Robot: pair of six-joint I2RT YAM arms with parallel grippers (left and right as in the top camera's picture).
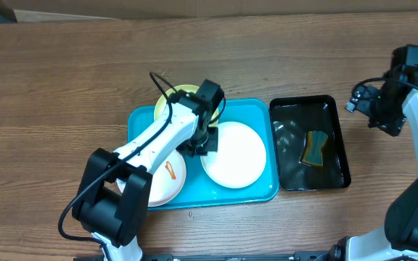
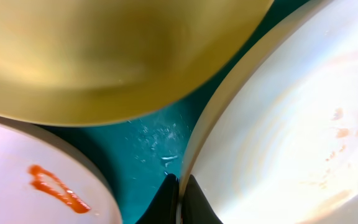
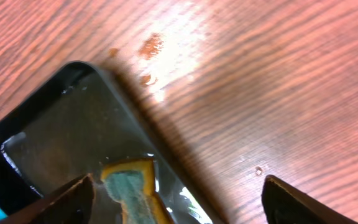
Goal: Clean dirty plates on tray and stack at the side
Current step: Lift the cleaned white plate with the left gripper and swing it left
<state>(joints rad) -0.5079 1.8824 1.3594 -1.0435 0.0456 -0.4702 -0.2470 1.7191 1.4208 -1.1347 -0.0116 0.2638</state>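
The turquoise tray [image 1: 252, 109] holds three plates. A pale yellow-green plate [image 1: 178, 96] lies at its back left. A white plate [image 1: 167, 180] with an orange-red smear lies at its front left. A second white plate [image 1: 236, 156] lies at its right. My left gripper [image 1: 203, 142] is shut on the left rim of that right plate. In the left wrist view the fingers [image 2: 179, 198] pinch this rim, and the plate [image 2: 291, 124] shows faint orange marks. The yellow-green plate [image 2: 104, 50], the smeared plate [image 2: 23, 168] and the tray floor [image 2: 142, 140] also show there. My right gripper [image 1: 383, 110] is open and empty.
A narrow black tray [image 1: 342, 141] with water and a yellow-and-green sponge [image 1: 315, 147] stands right of the turquoise tray. In the right wrist view the open fingers [image 3: 179, 190] hang over the black tray's edge [image 3: 73, 71] and the sponge [image 3: 132, 186]. Small orange spots [image 3: 151, 43] mark the wood.
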